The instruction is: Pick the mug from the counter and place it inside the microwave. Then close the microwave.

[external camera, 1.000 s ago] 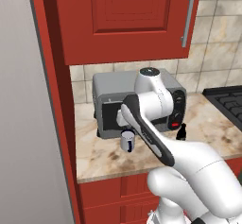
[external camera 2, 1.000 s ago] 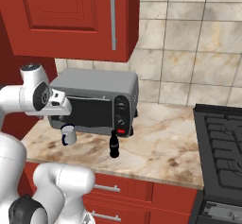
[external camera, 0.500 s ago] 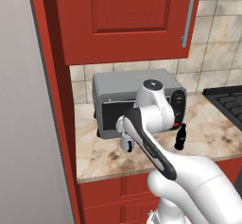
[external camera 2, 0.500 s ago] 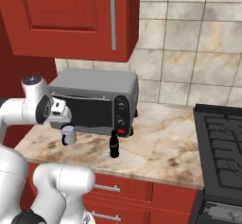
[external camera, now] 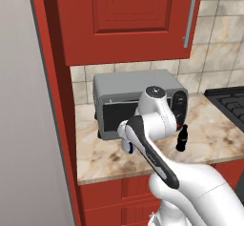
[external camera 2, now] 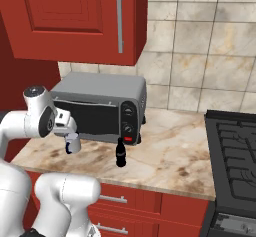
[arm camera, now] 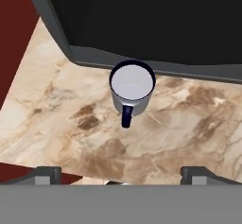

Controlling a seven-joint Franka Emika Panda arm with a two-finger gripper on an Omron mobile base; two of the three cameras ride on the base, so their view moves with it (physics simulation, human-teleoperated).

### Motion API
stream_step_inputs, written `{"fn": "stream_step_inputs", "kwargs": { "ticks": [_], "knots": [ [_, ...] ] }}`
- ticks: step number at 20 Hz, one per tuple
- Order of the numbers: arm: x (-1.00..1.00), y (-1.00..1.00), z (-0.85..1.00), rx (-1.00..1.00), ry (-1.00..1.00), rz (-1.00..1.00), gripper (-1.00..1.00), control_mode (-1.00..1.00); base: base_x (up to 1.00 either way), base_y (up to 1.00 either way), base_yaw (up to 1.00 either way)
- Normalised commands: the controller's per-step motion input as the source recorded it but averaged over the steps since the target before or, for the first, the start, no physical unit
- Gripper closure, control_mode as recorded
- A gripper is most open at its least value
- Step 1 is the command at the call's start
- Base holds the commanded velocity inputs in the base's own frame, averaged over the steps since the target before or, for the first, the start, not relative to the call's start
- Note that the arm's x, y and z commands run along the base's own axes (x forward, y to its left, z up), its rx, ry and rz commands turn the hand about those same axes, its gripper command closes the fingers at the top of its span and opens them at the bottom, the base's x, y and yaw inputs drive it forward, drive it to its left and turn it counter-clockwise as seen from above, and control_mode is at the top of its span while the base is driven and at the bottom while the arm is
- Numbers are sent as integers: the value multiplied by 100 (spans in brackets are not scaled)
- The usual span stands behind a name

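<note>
Since a second ago the arm (external camera: 157, 158) has swung lower and further forward over the counter (external camera 2: 170, 156), bringing the gripper (arm camera: 120, 173) down from in front of the oven door to just above the mug (arm camera: 131, 87); nothing on the counter has shifted

Red cabinet (external camera: 124, 17) hangs over the counter's back edge, with a tiled wall (external camera 2: 200, 46) behind. A dark stove (external camera 2: 232, 151) sits at the counter's right end. The marbled slab tops red fronts with metal pulls (external camera 2: 114, 199).

A grey boxy oven (external camera 2: 100, 106) with a dark glass door stands toward the back left of the counter, its door shut, two knobs and a red control on its right panel.

The arm rises from the front edge and bends over the counter's left part, its hand pointing down in front of the oven door.

A small dark bottle (external camera 2: 120, 153) stands upright on the counter just in front of the oven's right corner, well apart from the mug.

The mug stands upright near the counter's front left, just beside the lower edge of the oven door. In the hand view its pale inside faces up and its dark handle points toward the front edge.

The gripper's jaws are spread wide, a fingertip (arm camera: 45, 175) to each side low in the hand view, and they hold nothing; the mug sits between and beyond them, untouched
</note>
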Motion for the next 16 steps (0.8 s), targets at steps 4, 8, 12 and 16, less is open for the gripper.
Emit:
{"fn": "stream_step_inputs", "kwargs": {
  "ticks": [4, 8, 12, 16],
  "knots": [
    [12, -1, -12, 0, 0, -5, -100, -100, 0, 0, 0],
    [18, 0, -15, 0, 0, -8, -100, -100, 0, 0, 0],
    [22, 0, -17, 0, 0, -8, -100, -100, 0, 0, 0],
    [24, 0, -16, 0, 1, -6, -100, -100, 0, 0, 0]
  ]
}}
